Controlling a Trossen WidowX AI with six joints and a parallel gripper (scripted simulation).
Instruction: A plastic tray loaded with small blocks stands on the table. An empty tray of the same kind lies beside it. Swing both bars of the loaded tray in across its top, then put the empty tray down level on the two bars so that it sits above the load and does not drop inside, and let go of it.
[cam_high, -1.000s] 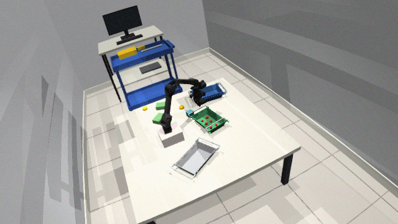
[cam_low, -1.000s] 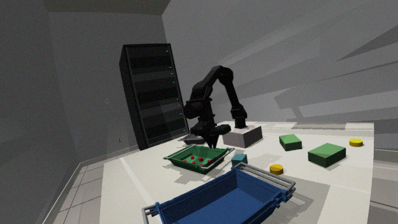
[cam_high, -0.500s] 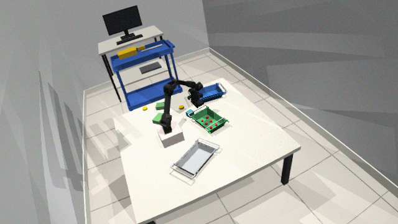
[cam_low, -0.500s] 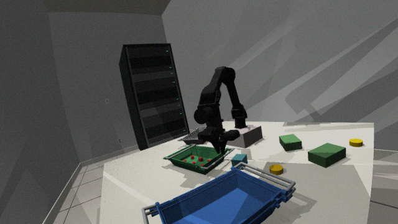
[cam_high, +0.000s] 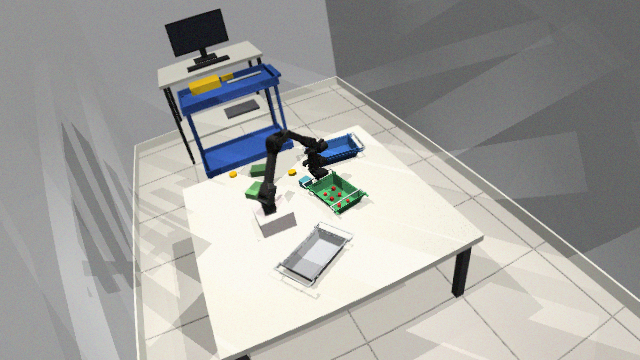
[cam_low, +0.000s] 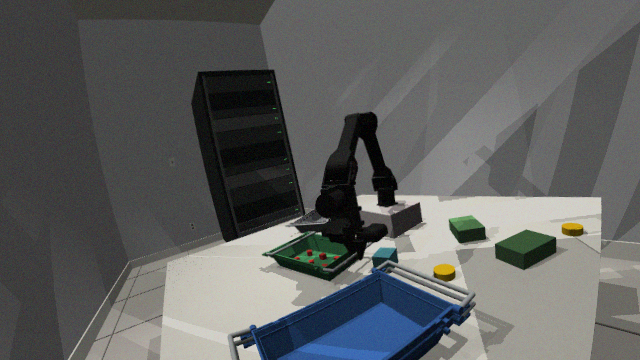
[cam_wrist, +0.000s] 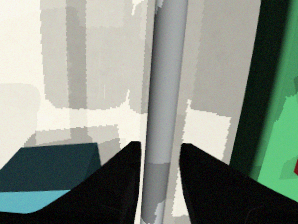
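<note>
The green tray (cam_high: 345, 181) (cam_low: 300, 268) (cam_wrist: 280, 150) stands on the table with several small red blocks (cam_high: 333, 188) (cam_low: 322, 256) on its floor. Its far bar (cam_high: 346, 199) (cam_low: 292, 244) lies in across the top. Its other bar (cam_wrist: 167, 75) stands out past the end near the arm. My gripper (cam_high: 319, 175) (cam_low: 361, 256) (cam_wrist: 160, 152) is slightly open and points down over that outer bar. The bar runs between the fingertips in the wrist view, with a gap at each side. A grey tray (cam_high: 336, 236) (cam_low: 307, 220) is empty, with its bars out.
An empty blue tray (cam_high: 340, 157) (cam_low: 415, 295) stands beyond the green one, bars out. A teal block (cam_high: 305, 181) (cam_low: 385, 256) (cam_wrist: 35, 200) sits close beside the gripper. Two green blocks (cam_high: 258, 170) (cam_low: 525, 248) and two yellow discs (cam_high: 292, 172) (cam_low: 444, 272) lie nearby.
</note>
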